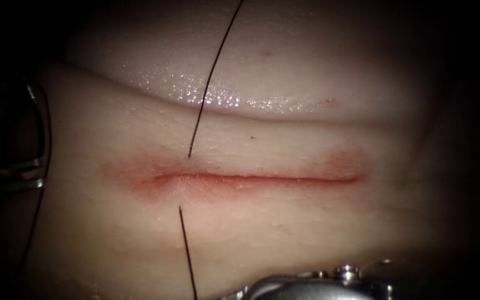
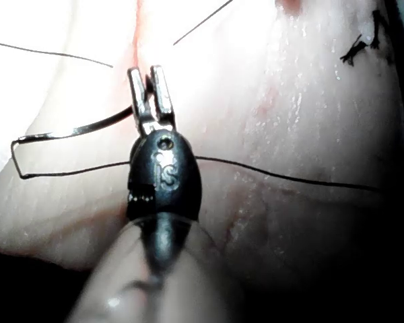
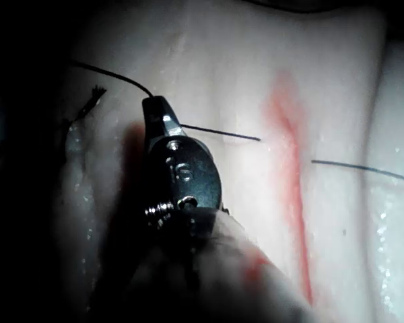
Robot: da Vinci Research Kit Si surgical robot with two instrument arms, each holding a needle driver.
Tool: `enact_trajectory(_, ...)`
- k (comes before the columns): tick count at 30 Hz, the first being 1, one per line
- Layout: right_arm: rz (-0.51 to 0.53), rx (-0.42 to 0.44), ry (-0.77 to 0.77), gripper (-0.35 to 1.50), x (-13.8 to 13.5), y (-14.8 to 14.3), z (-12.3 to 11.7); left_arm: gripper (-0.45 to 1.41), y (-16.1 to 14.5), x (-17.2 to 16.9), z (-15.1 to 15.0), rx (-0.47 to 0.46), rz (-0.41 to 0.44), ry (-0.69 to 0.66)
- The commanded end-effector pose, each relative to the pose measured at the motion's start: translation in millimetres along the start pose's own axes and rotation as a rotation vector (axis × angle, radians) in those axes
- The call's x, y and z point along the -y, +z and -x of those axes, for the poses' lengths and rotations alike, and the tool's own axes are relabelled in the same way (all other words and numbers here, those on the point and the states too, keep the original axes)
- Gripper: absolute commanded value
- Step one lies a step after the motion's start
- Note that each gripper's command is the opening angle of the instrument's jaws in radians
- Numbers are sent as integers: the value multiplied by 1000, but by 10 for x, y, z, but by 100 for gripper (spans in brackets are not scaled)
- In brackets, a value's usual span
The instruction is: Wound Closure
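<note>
The tissue [image 1: 284, 233] was a pale, wet slab with a glistening fold across its far part, dark surroundings on every side. Across its middle ran the cut [image 1: 256, 178], a thin horizontal line ringed by red fluid [image 1: 140, 178], its edges lying close together.

The thread [image 1: 209, 83] came down from the top of the endoscope view and entered the tissue just above the cut toward its left end; it emerged just below the cut and ran on to the bottom edge.

At the endoscope view's far left, well left of the cut, the left claw [image 2: 150, 87] gripped the curved needle [image 2: 81, 131] between near-closed jaws, seemingly close to one end of its curve; the needle lay outside the tissue, thread trailing from it.

The right claw [image 3: 155, 108] rested over the tissue by the endoscope view's bottom edge, right of the thread; whether it was open or held anything could not be told.

A frayed cut end of thread [image 3: 91, 101] lay beside it.
</note>
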Motion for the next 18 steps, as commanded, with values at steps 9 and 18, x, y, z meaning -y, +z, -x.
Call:
enact_trajectory(9, -56, 4, -56, -35, 49, -7, -51, -45, 9, -5, 6, -1, 6, -8)
enact_trajectory(18, 124, -44, 12, 126, -18, -9, -29, -45, 10, -6, 6, 0, 9, -7)
